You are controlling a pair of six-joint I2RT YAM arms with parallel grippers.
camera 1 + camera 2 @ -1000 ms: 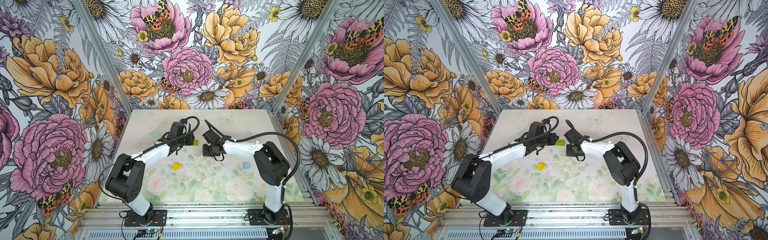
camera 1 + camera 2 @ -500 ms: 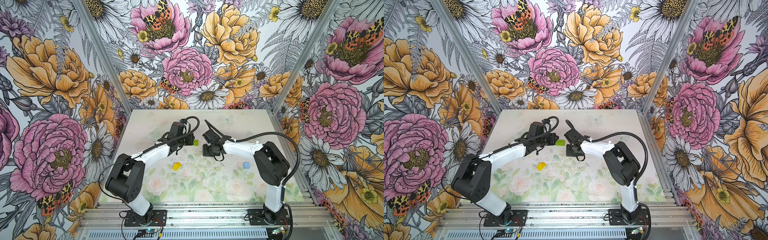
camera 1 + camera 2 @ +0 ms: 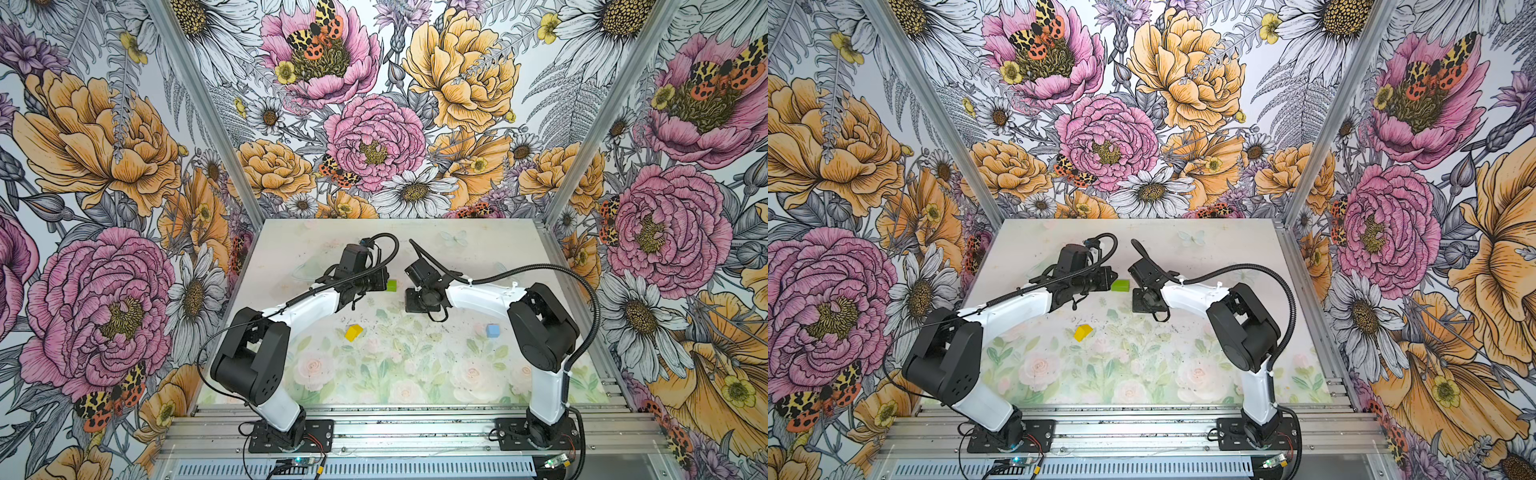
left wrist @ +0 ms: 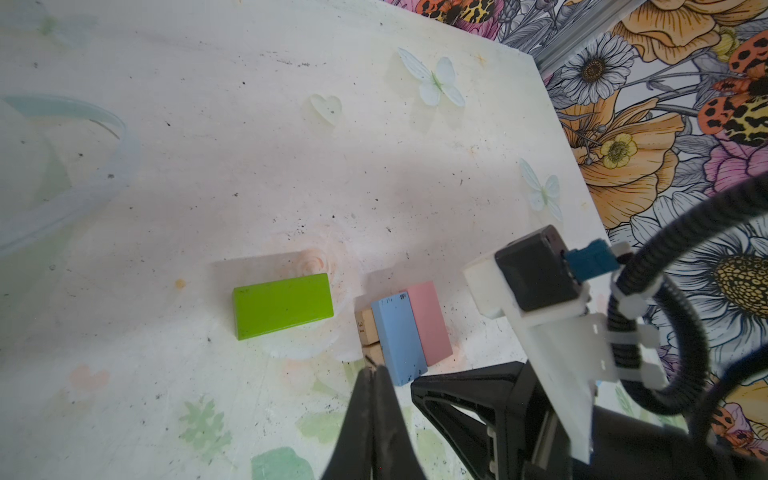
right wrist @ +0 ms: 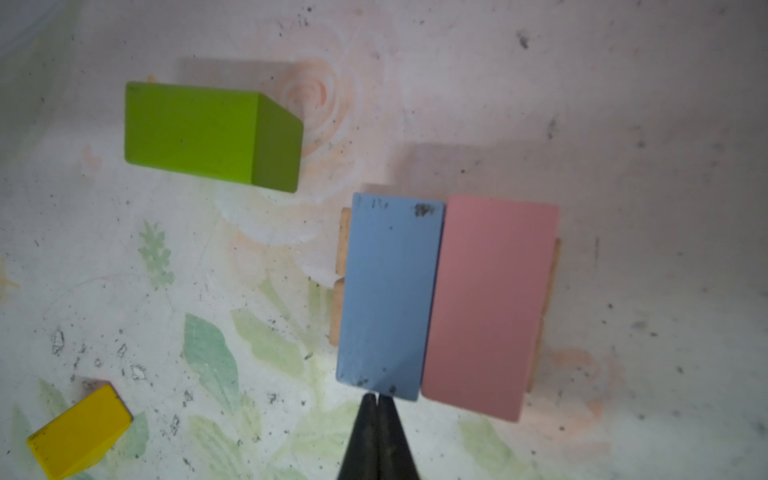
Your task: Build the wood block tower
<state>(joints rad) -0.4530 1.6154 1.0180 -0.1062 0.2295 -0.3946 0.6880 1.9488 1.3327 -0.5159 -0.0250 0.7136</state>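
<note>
Two robot arms over a pale, flower-printed counter (image 4: 208,145). Closed left claw (image 4: 372,371), jaws pressed together and holding nothing, tip well above the counter, in its own wrist view just beside the end of one of two tan planks (image 4: 365,328) and a corner of the light blue brick (image 4: 398,338); no contact. Closed right claw (image 5: 377,400), also empty, tip right at one short end of that same light blue brick.

Directly past the right claw's tip, the started tower: light blue brick and pink brick (image 5: 490,307) lying flat, long sides touching, across the two tan planks, plank ends peeking out at both sides.

Ahead of both claws, green brick (image 5: 199,133) flat on the counter, near the stack but apart from it, on the blue brick's side. Well apart from the right claw, back toward the arm bases, yellow roof-shaped piece (image 5: 79,430). In a top view, light blue cube (image 3: 492,330) alone on the counter, well apart from both claws, beside the right arm's elbow.
</note>
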